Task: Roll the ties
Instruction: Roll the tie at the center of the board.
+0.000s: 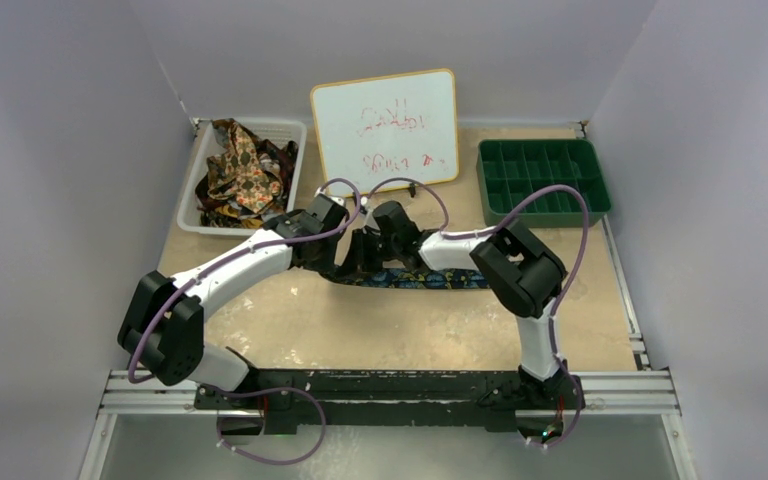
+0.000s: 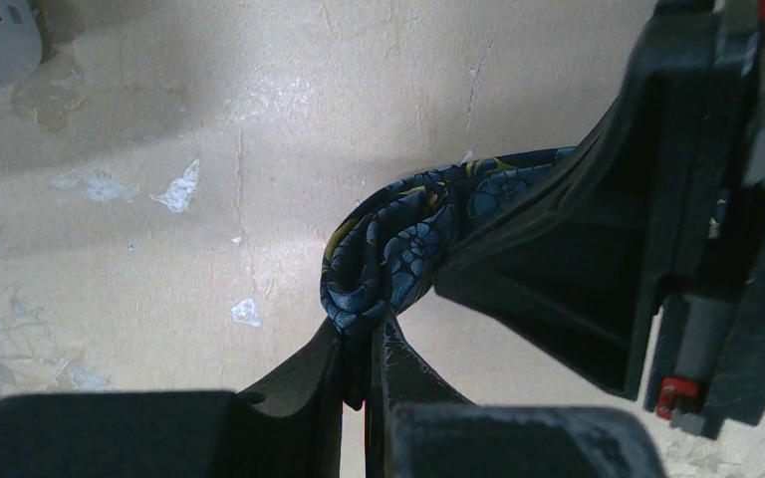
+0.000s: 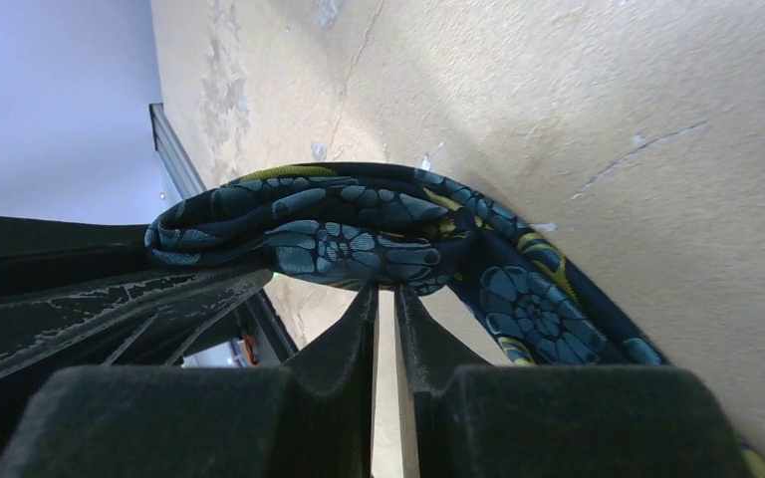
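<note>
tabletop (image 1: 380, 335), tan and scuffed with pale chips, walled in grey on three sides. left arm (image 1: 230, 272) and right arm (image 1: 525, 270), white with black joints, bent inward to meet just past mid-table, purple cables looped over both. whiteboard (image 1: 385, 128) propped against the back wall, red scrawl on it too faint to read. green tray (image 1: 543, 180) at back right, split into compartments, contents not made out from above. white basket (image 1: 192, 190) at back left, holding a heap of ties (image 1: 245, 170) in brown, gold and red prints, too tangled to count. navy tie (image 1: 438, 279) with blue flowers and gold lines on the table between the arms, one stretch lying flat and running rightward under the right arm, the other end bunched up between the two wrists and mostly hidden from above by their black housings. left gripper (image 2: 364, 337), seen from its own camera, with jaws closed on a curled fold of the navy tie, a narrow gap showing, fabric bulging just above the tips. right gripper (image 3: 385, 291) with jaws drawn to a thin slit, tips nipping the underside of the bunched fold, the tie's tail dropping away to the right and cut off at the frame edge. number of turns in the roll impossible to tell, inner layers tucked out of sight.
</note>
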Controlling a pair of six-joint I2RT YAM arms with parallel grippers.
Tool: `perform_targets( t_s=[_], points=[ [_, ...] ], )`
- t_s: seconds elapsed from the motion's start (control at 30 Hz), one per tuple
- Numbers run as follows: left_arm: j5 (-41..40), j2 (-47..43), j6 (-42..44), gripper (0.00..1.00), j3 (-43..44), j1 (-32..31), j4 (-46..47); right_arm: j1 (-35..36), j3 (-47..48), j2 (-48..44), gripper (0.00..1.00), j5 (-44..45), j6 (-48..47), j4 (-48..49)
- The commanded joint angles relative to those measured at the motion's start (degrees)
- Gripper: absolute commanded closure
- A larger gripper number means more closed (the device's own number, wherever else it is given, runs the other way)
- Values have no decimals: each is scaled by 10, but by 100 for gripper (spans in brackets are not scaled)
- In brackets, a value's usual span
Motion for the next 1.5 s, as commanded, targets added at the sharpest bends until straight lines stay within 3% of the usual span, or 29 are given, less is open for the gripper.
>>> perform_targets(
  t_s=[0.0, 0.37, 0.73, 1.07, 1.47],
  points=[
    [-4, -3, -2, 100, 11, -1, 10, 7, 10, 12, 87, -1, 13, 14],
    [19, -24, 10, 100, 6, -1, 15, 1, 29, 38, 89, -13, 16, 13],
    [4, -17, 6, 100, 10, -2, 13, 0, -60, -51, 90, 16, 41, 45],
    [6, -11, 5, 100, 10, -2, 16, -6, 0, 6, 93, 41, 38, 15],
    [11, -7, 17, 100, 17, -2, 31, -13, 29, 51, 91, 3, 25, 32]
  ],
)
